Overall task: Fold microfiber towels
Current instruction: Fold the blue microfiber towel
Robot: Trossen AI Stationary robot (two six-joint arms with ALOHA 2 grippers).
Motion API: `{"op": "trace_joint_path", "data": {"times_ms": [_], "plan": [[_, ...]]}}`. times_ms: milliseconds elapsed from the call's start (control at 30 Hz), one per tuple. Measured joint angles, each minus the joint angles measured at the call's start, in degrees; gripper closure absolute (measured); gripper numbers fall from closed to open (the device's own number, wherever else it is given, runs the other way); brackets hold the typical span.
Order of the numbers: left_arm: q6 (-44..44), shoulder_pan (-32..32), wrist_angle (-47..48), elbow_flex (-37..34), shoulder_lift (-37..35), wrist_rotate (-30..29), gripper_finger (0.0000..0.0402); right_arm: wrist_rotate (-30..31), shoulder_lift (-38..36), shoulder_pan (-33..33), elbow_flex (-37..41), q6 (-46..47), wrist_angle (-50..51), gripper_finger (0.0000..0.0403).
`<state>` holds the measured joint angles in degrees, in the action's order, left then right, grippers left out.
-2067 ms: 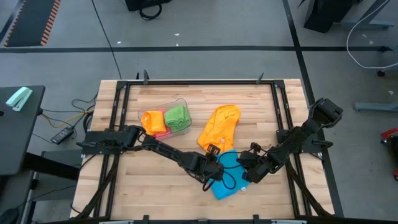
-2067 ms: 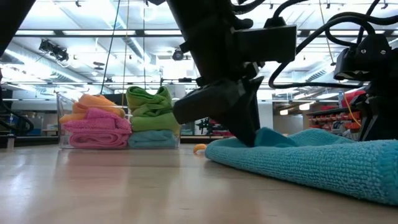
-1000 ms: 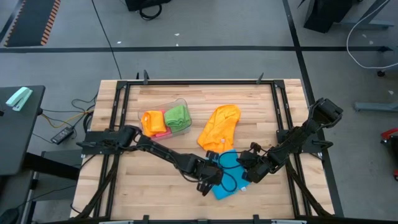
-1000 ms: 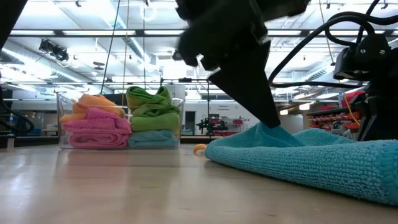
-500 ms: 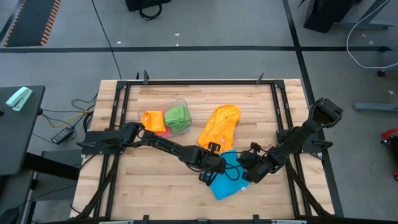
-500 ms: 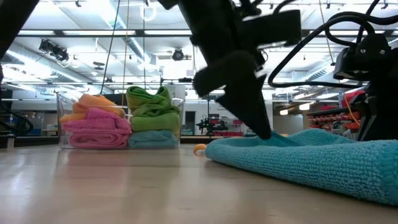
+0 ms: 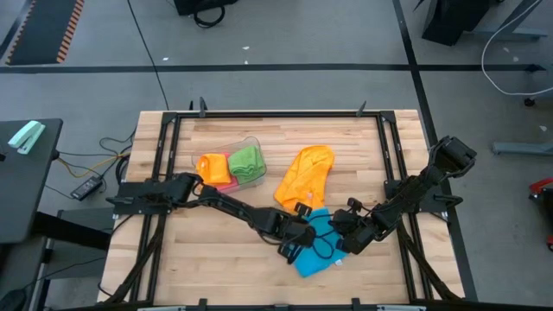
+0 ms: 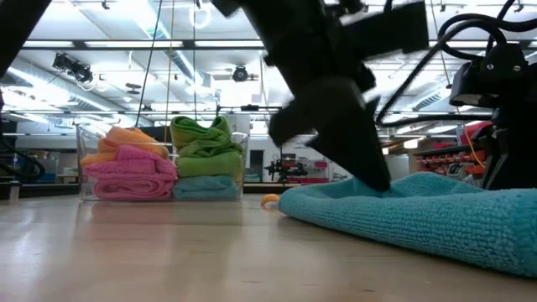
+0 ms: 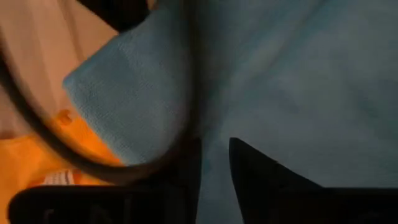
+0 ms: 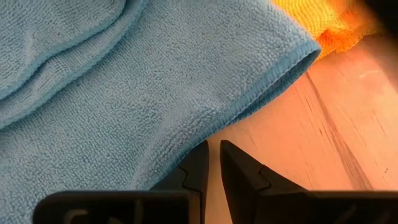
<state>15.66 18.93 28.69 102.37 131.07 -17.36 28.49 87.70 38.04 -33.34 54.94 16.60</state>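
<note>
The left tool (image 7: 298, 244) presses, nearly shut, on the soft sky-blue microfiber towel (image 7: 318, 246), likely smoothing its fold. The right tool (image 7: 344, 241), fingers nearly together, pins the towel's other edge on the wooden bench (image 7: 190, 268).

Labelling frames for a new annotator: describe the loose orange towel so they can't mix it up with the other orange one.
On the wooden table, look just right of the clear tub of folded towels. The loose orange towel lies crumpled on the bare wood, its near end meeting the blue towel both end effectors work on. The other orange towel sits folded in the tub.
</note>
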Motion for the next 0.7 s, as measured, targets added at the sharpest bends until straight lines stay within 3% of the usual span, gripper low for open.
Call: {"op": "trace_joint_path", "data": {"times_ms": [333,467,700], "plan": [[-0.40,4.23,0.73,0.02,-1.45,-1.36,0.0337,0.19,0.00,-0.02,0.00,-0.02,-0.04,0.0354],[-4.84,4.83,2.20,0.00,-1.44,-1.04,0.0340,0.19,0.00,-0.02,-0.01,0.07,-0.05,0.0354],[-9.11,4.38,10.01,-0.03,0.27,0.15,0.0329,0.19,0.00,-0.02,0.00,-1.78,-0.13,0.0354]]}}
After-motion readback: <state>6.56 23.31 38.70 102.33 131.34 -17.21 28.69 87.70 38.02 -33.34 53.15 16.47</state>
